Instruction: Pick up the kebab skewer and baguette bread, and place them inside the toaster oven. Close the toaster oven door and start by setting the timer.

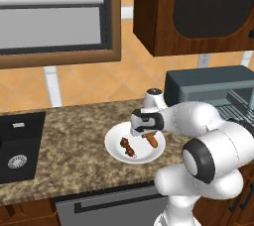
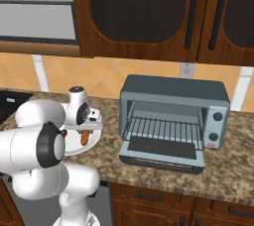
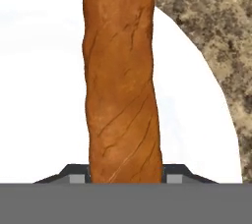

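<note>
Left base view
Plate: white plate (image 1: 115,142) on the speckled stone counter (image 1: 69,131), between the black sink (image 1: 17,145) and the toaster oven (image 1: 208,85).
Kebab skewer: kebab skewer (image 1: 127,147) lies on the left half of the plate, apart from the loaf.
Baguette bread: baguette bread (image 1: 151,140) lies on the right half of the plate; its far end is under the hand.
Gripper: gripper (image 1: 147,133) is down over the far end of the loaf.
Obstruction: the arm's white elbow covers the counter between plate and oven and part of the oven front.
Surroundings: a framed window (image 1: 54,17) above the sink, a dark wood wall cabinet (image 1: 193,12) above the oven.

Right base view
Toaster oven: stands on the counter right of the plate, wire rack (image 2: 163,128) visible inside.
Toaster oven door: toaster oven door (image 2: 162,154) is folded down flat in front of the cavity.
Controls: two knobs (image 2: 215,127) on the oven's right panel.
Obstruction: arm and hand hide most of the plate; the loaf's near end shows under the hand.

Hand view
Baguette bread: runs straight up the middle, lying on the white plate with the counter at the right.
Fingertips: the two fingertips (image 3: 76,178) sit tight against either side of the loaf.
Claw state: closed in on the baguette bread, which rests on the plate.
</note>
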